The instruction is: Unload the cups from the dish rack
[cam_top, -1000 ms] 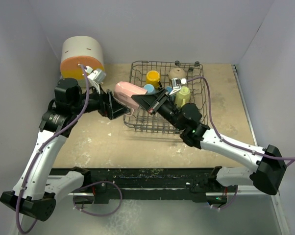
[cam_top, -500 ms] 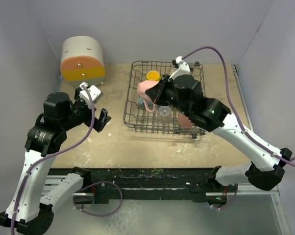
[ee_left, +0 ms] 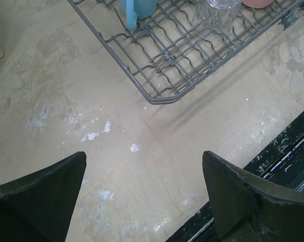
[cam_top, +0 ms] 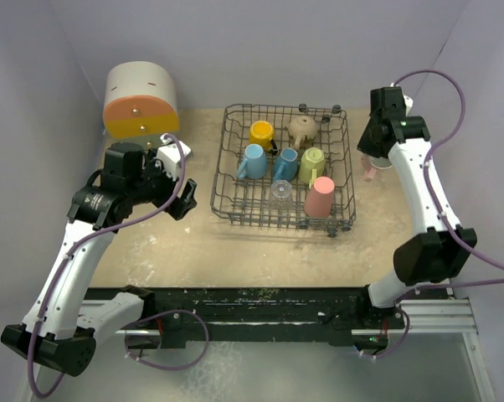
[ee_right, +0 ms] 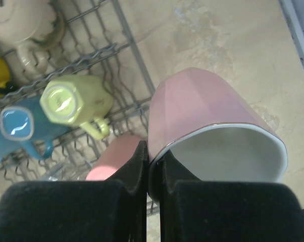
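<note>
1. The right gripper [ee_right: 153,174] is pinching the pink mug [ee_right: 207,108] at its rim, with the wall of the mug pressed between the two fingers; the mug is tilted and its white inside faces the wrist camera.
2. This pink mug is outside the dish rack [cam_top: 260,219], just beside its right side and over the table [cam_top: 151,243]; whether it touches the table, I cannot tell.
3. The left gripper [ee_left: 142,194] is spread wide and holds nothing; it hangs over bare table near the left front corner of the rack, apart from the wire.
4. Seven cups are inside the rack; the yellow mug [cam_top: 262,132] and the tan mug [cam_top: 302,127] are in the far row.
5. In the middle row, from left to right, are the left blue mug [cam_top: 252,161], the right blue mug [cam_top: 285,164] and the yellow-green mug [cam_top: 312,159]; in the right wrist view the last two stand bottom up, close beside each other.
6. In the near row are the clear glass [cam_top: 281,192] and, to its right, the salmon tumbler [cam_top: 321,198]; the tumbler is near the right front corner.
7. The drawer box [cam_top: 141,100], white above and orange and yellow in front, stands at the far left of the table, well apart from the rack.
</note>
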